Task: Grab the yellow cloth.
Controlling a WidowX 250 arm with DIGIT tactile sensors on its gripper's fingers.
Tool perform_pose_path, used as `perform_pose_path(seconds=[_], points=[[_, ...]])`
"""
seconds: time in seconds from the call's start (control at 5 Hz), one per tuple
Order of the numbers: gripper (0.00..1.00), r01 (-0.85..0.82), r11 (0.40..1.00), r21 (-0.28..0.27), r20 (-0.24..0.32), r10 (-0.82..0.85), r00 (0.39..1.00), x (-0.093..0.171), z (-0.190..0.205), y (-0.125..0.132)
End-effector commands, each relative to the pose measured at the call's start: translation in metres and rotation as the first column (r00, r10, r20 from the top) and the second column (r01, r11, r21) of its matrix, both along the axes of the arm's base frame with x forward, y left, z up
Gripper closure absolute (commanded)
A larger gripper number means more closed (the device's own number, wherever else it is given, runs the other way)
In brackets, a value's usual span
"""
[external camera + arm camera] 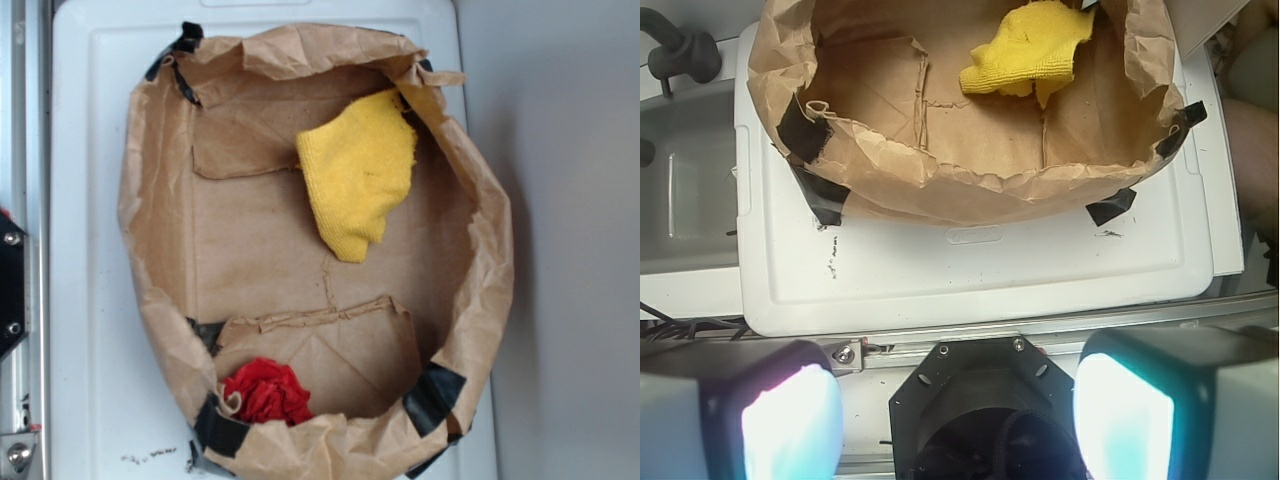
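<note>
Exterior view: a brown paper bag, rolled down into an open-topped basin and patched with black tape, sits on a white lid-like surface. The yellow cloth lies inside at about one o'clock, its upper edge riding up against the bag's wall and its tapering tip pointing down toward the centre of the floor. A red ruffled cloth ball rests at about seven o'clock, against the near wall and well apart from the yellow one. No arm or pincer shows in this view.

Wrist view: the gripper fills the bottom edge, its two pale fingers spread wide at roughly seven and five o'clock with nothing between them, so it is released and empty. It hangs outside the bag, with the white surface and the crumpled paper rim lying between it and the target. The yellow cloth sits at about one o'clock, near the far wall.

Risks, as I judge them: a low approach could snag the tall, floppy rim and drag the whole bag. Because the cloth leans on the wall, closing there could pinch paper along with fabric. A shallow pinch on soft terry could also slip.
</note>
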State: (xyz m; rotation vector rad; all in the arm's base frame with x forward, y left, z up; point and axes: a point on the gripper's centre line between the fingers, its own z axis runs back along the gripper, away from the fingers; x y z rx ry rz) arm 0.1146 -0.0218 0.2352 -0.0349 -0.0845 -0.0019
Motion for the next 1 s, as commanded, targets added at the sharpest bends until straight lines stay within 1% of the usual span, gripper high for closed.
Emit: perform_pose_path(seconds=[0.0, 0.2, 0.4, 0.6, 0.8], points=[[0.0, 0.0, 1.0, 0.0, 0.0, 0.0, 1.0, 0.0, 0.0, 0.0], [0.0, -0.019, 1.0, 0.005, 0.022, 0.019, 1.0, 0.01, 0.001, 0.004], [0.0, -0.027, 1.0, -0.003, 0.03, 0.027, 0.999, 0.024, 0.0, 0.011], [0.0, -0.03, 0.999, -0.018, 0.047, 0.031, 0.998, 0.032, -0.001, 0.015], [0.0, -0.02, 0.998, -0.057, 0.069, 0.024, 0.997, 0.05, -0.007, 0.025]])
